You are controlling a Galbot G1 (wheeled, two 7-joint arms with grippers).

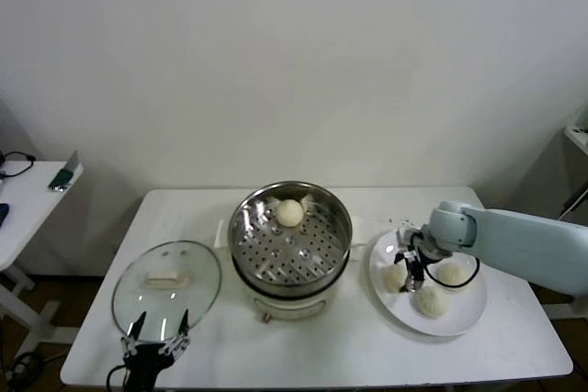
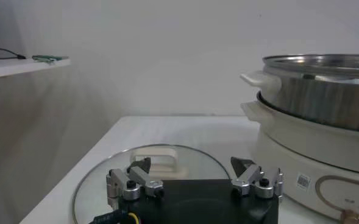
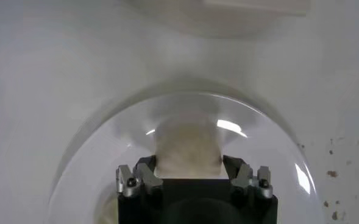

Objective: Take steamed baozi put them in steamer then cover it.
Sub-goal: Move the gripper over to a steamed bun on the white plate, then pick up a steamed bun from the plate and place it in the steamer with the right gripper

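In the head view you see one bun (image 1: 290, 212) in the steamer (image 1: 335, 243) mid-bench, and three buns on the plate (image 1: 464, 317) near the right edge. Your right claw (image 1: 411, 272) is closing on one plate bun (image 1: 397, 276).

Left wrist view: your left claw (image 2: 191, 176) hangs released over the cover (image 2: 94, 182).

Right wrist view: the fingers (image 3: 144, 175) are closing on that bun.

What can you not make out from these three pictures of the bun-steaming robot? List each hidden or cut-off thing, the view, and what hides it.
- Head view: the bun under the right gripper is partly covered by it, so contact is unclear.
- Right wrist view: the bun's lower part is hidden by the gripper body; of the other buns, only part of one shows at the lower left.
- Left wrist view: the steamer is cut off by the edge and its inside is hidden by its wall; the lid is partly hidden by the left gripper.
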